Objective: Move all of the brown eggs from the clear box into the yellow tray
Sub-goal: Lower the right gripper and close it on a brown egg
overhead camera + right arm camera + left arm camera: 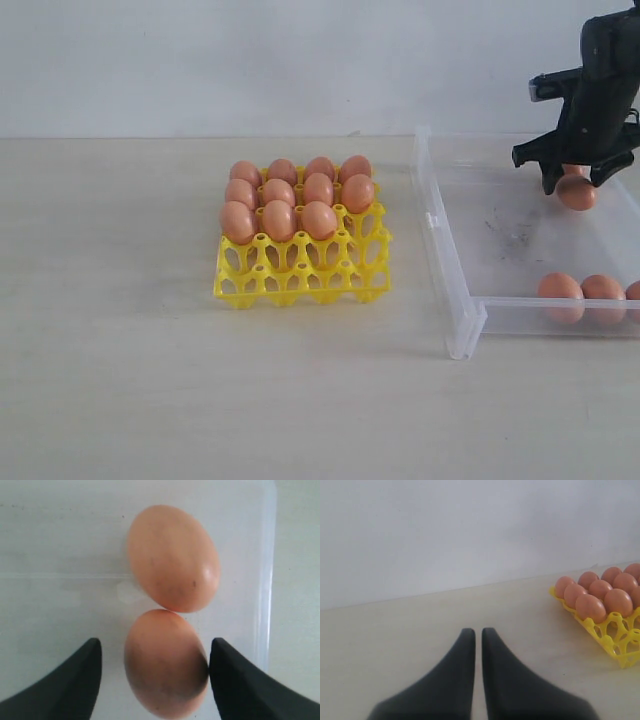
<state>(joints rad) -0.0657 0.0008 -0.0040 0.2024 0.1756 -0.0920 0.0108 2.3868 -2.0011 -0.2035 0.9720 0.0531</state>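
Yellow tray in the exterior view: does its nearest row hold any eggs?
No, the yellow tray has its nearest row of cups empty.

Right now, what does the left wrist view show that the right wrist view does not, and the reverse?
Only the left wrist view: the bright yellow plastic egg tray holding smooth brown oval eggs, and the left black fingers, nearly together over the bare pale table. Only the right wrist view: the clear plastic box with two brown eggs that look to be touching, and the right black fingers spread either side of the nearer egg. Both: brown eggs and a pair of black fingers.
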